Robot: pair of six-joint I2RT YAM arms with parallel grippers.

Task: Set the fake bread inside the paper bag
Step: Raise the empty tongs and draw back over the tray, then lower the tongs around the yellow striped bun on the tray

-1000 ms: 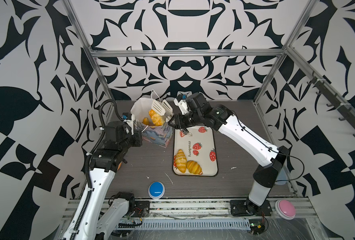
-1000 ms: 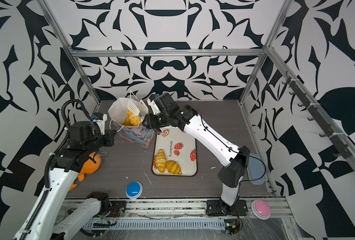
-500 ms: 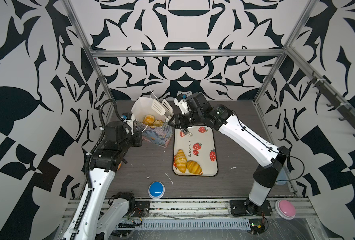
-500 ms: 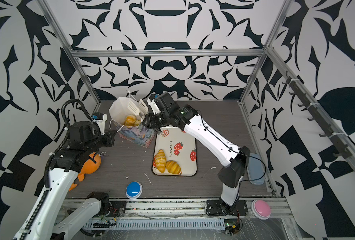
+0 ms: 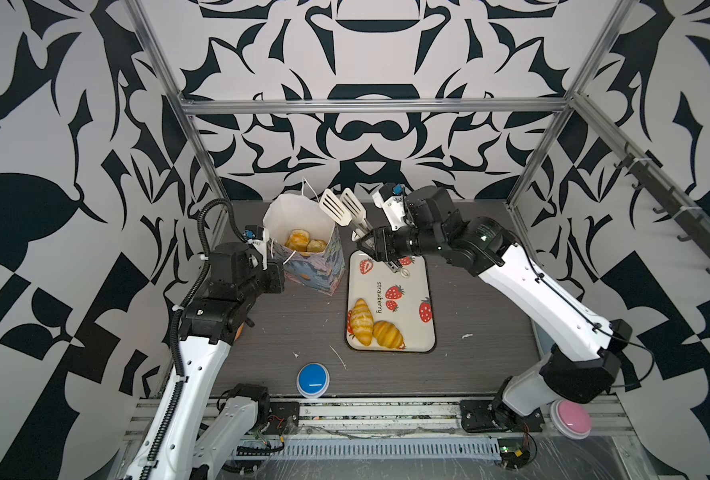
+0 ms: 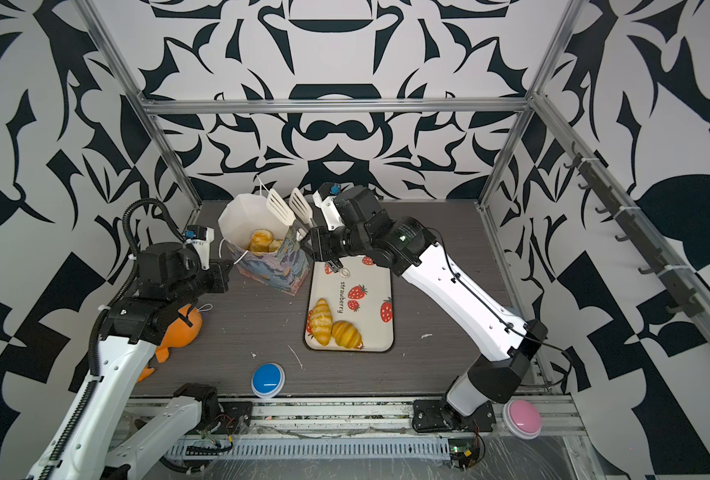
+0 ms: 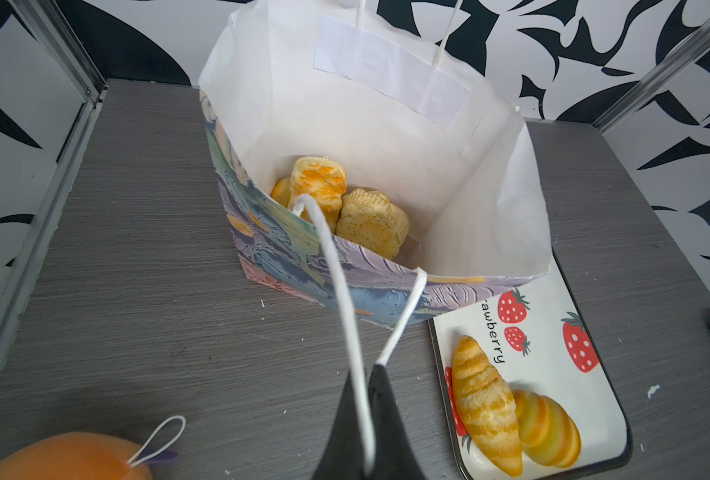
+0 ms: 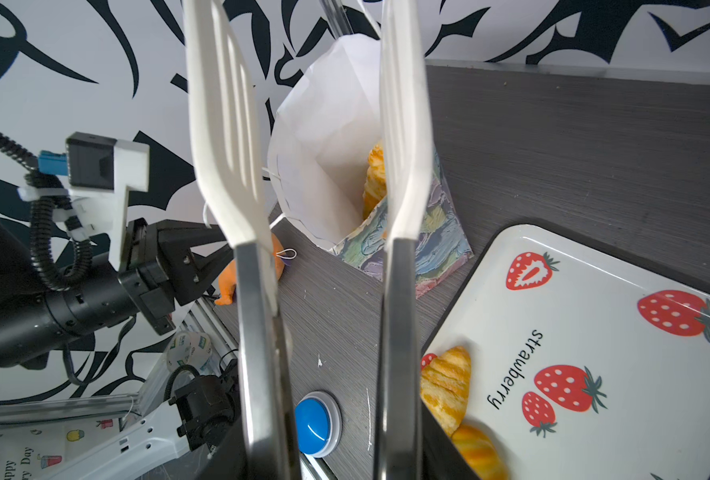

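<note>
The paper bag (image 5: 309, 268) (image 6: 276, 272) stands open at the back left of the table. Several fake bread pieces (image 5: 300, 240) (image 6: 262, 240) (image 7: 318, 185) lie inside it. Two croissants (image 5: 361, 322) (image 6: 346, 333) (image 7: 486, 403) rest on the strawberry tray (image 5: 411, 286) (image 7: 548, 374). My left gripper (image 5: 276, 270) (image 7: 365, 374) is shut on the bag's white cord handle (image 7: 345, 291). My right gripper (image 5: 376, 245) (image 8: 328, 457), part open, holds white slotted tongs (image 5: 340, 208) (image 8: 228, 145). Their blades stand apart beside the bag's mouth, with nothing between them.
A blue button (image 5: 313, 377) sits near the front edge, and a pink button (image 5: 570, 419) is at the front right on the rail. An orange plush toy (image 6: 182, 324) lies under my left arm. Metal frame posts and patterned walls enclose the table.
A pastry that was at the bag's mouth by the tongs has dropped down into the bag. My left arm has hardly moved; my right has moved up and to the right.
</note>
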